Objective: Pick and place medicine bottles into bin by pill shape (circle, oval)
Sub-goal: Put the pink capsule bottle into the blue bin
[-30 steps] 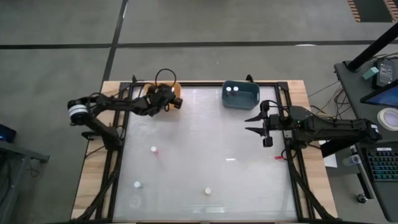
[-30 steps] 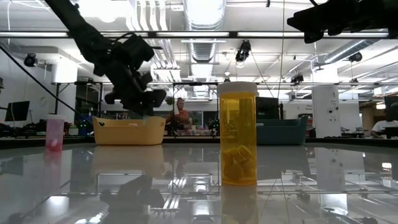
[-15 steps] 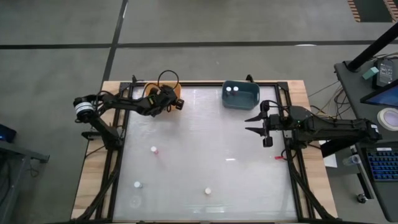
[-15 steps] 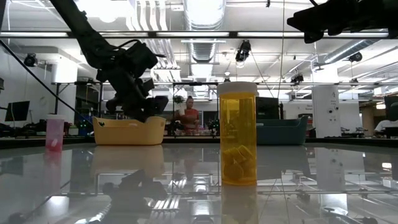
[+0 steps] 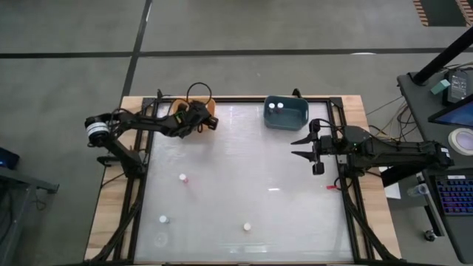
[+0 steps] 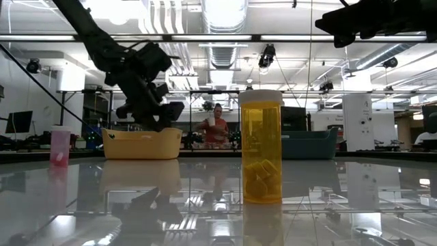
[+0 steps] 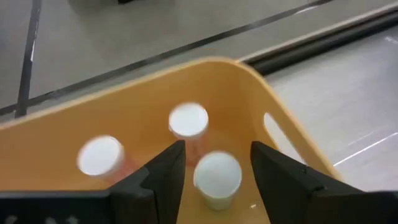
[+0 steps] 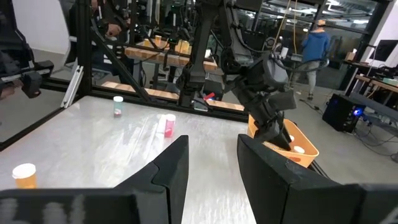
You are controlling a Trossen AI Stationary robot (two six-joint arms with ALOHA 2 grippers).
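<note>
Left gripper (image 7: 212, 163): over the yellow bin (image 5: 194, 109) at the table's (image 5: 244, 177) far left corner; fingers parted, gripping nothing. One white-capped bottle (image 7: 217, 177) sits between the fingers, inside the bin, beside two more bottles (image 7: 188, 122).

Right gripper (image 5: 299, 148): hangs above the table's right side, near the blue bin (image 5: 285, 112); fingers apart, empty.

Blue bin: two bottles (image 5: 275, 106) inside.

Loose on table: pink bottle (image 5: 182, 178), another bottle (image 5: 164, 219) near the front edge, amber bottle (image 6: 261, 147) upright, close to the low camera.
</note>
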